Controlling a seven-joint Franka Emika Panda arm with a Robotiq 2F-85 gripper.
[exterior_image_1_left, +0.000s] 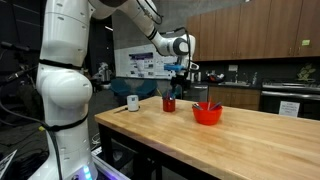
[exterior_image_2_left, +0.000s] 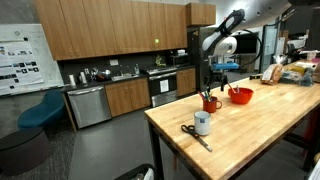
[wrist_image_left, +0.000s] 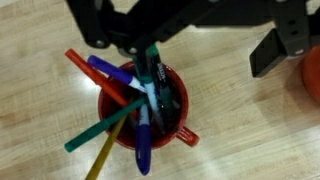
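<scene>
A: Three things are standing near the far edge of the worktop (exterior_image_1_left: 240, 145) in an exterior view. A white cup (exterior_image_1_left: 132, 102) is sitting toward the left corner, then the red mug (exterior_image_1_left: 169, 104), then a red bowl (exterior_image_1_left: 207, 114) just to its right.

B: And the gripper (exterior_image_1_left: 177, 84)?

A: It is hovering above and slightly to the bowl side of the red mug, apart from it. In the wrist view the fingers (wrist_image_left: 275, 55) are standing wide apart, gripping nothing.

B: What is the mug carrying?

A: A bundle of markers (wrist_image_left: 145, 115), leaning outward over the rim, a yellow pencil (wrist_image_left: 100, 132) lowest among them.

B: To my eye this is the approach, with the arm lining up over the bundle.

A: I am judging it the same. A descent would be calling for one marker centred between the fingers, with its neighbours and the rim kept outside, since they are crowding together.
</scene>
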